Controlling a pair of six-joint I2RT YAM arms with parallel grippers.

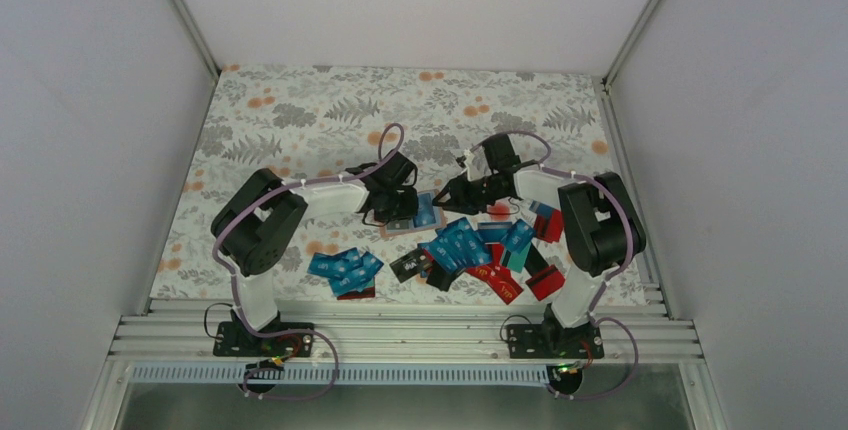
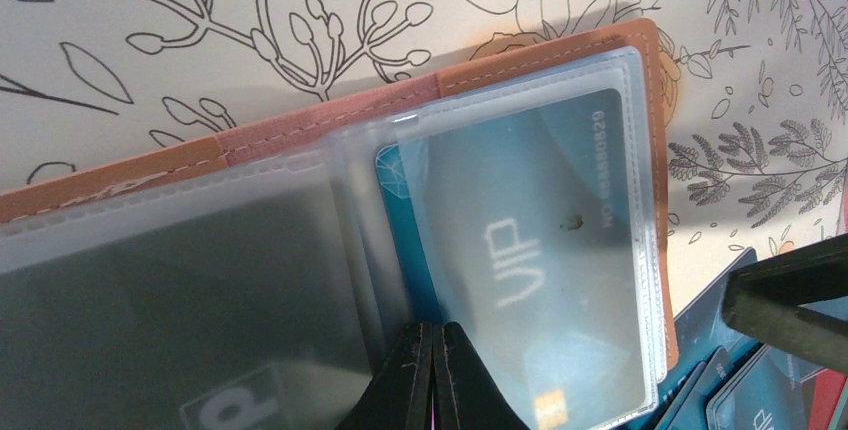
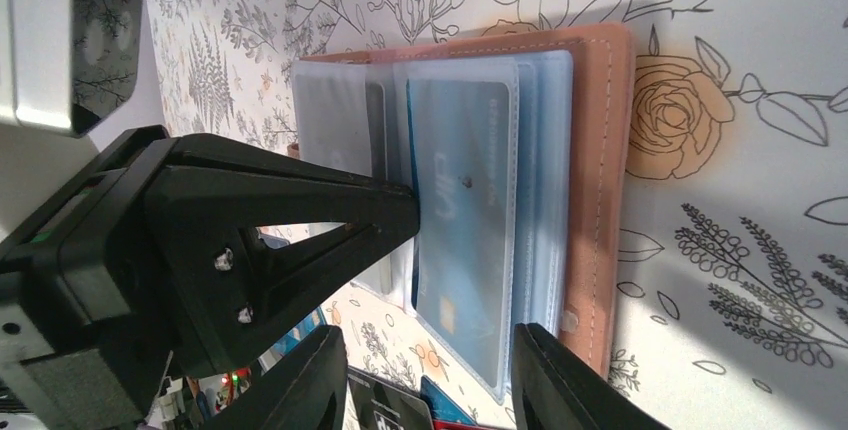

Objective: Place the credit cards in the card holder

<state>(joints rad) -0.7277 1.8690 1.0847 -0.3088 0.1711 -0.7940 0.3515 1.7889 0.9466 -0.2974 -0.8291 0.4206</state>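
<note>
**A:** Shut fingertips of the left hand (image 2: 432, 365) fill the near edge of its wrist view, meeting right at the clear sleeves (image 2: 300, 250) by the spine. Is a sleeve pinched between them?

**B:** Can't tell. The tips look pressed together, and a thin film would hide there. The card holder (image 1: 408, 220) lies open on the tabletop (image 1: 300, 110), mid-field from above, with a teal VIP card (image 2: 520, 250) already inside a sleeve.

**A:** And the right hand (image 3: 430, 350)?

**B:** Partly open, holding nothing, at 2 o'clock of the holder from above. Loose credit cards (image 1: 470, 245) sit heaped at 4 o'clock, with a smaller heap at 8 o'clock.

**A:** What could go wrong?

**B:** I'd judge three things. If a sleeve is caught, lifting could drag the whole holder or let the VIP card slide out. Limp sleeves may flop shut before a card arrives. And both hands crowd one spot, so a careless move could knock them together.
</note>
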